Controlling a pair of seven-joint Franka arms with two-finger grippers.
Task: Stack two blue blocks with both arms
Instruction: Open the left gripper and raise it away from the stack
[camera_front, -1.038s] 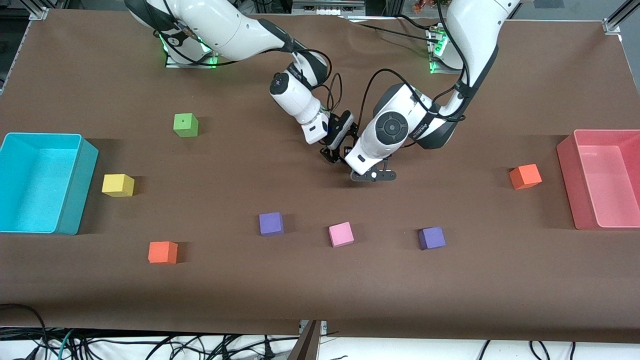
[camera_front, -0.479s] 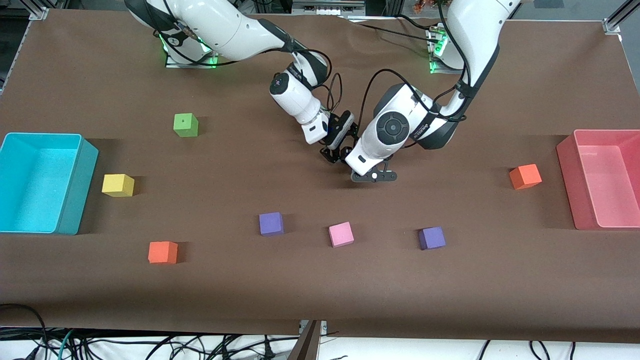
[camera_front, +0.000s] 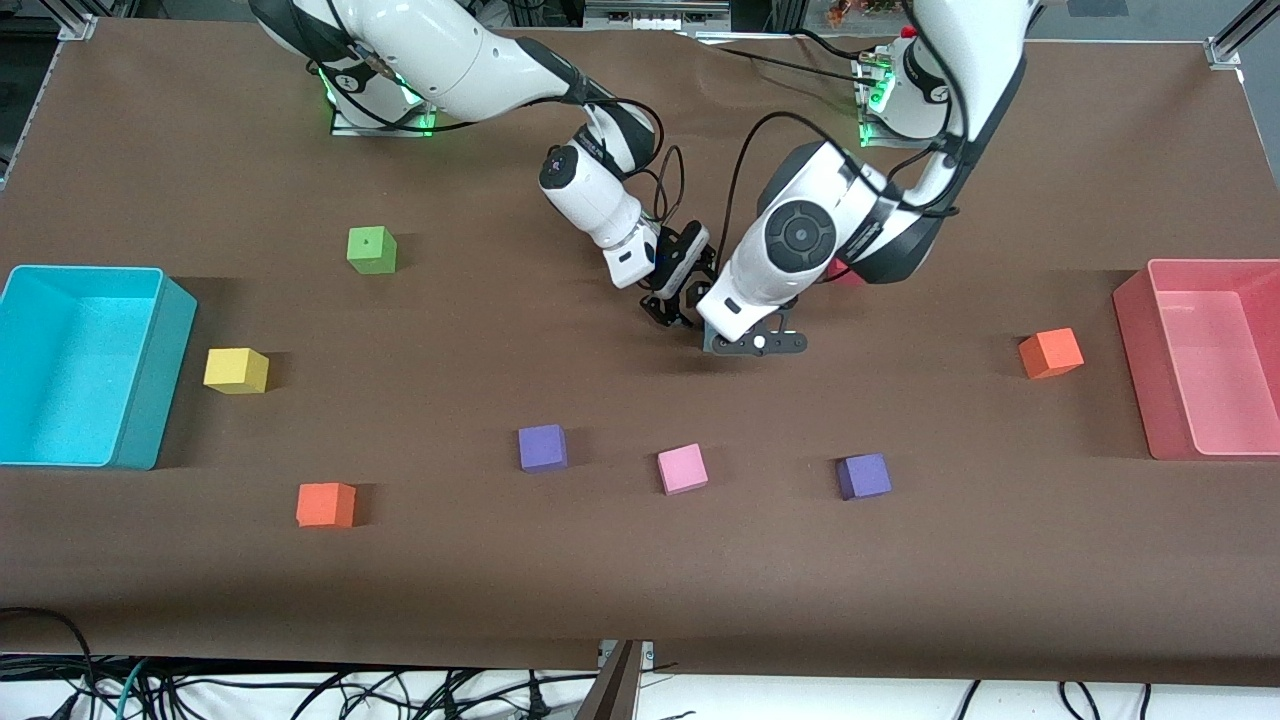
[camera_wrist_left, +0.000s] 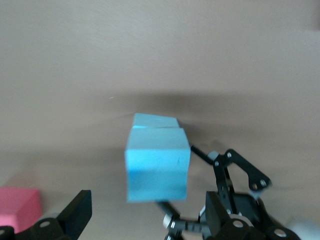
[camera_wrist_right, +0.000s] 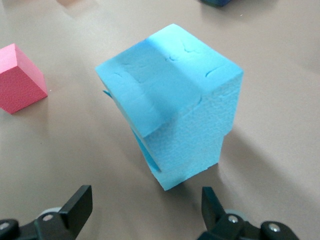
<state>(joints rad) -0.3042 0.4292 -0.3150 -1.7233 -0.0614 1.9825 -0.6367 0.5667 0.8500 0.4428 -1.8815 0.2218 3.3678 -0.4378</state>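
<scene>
Two sky-blue blocks stand stacked on the brown table. The top block (camera_wrist_right: 170, 90) sits a little askew on the lower block (camera_wrist_right: 192, 160). In the left wrist view the top block (camera_wrist_left: 157, 170) hides most of the lower block (camera_wrist_left: 155, 120). In the front view both arms' hands hide the stack. My right gripper (camera_wrist_right: 145, 212) is open and empty, just above and beside the stack; it also shows in the front view (camera_front: 678, 298). My left gripper (camera_wrist_left: 147, 220) is open and empty, over the stack, and shows in the front view (camera_front: 755, 343).
A red cube (camera_front: 845, 275) lies under the left arm. Purple cubes (camera_front: 542, 447) (camera_front: 863, 476) and a pink cube (camera_front: 683, 468) lie nearer the camera. A cyan bin (camera_front: 175, 310) stands at the right arm's end and a pink bin (camera_front: 1130, 300) at the left arm's end.
The left arm's wrist has lifted and drawn back a little toward its base, uncovering the red cube. The right arm has barely moved.
</scene>
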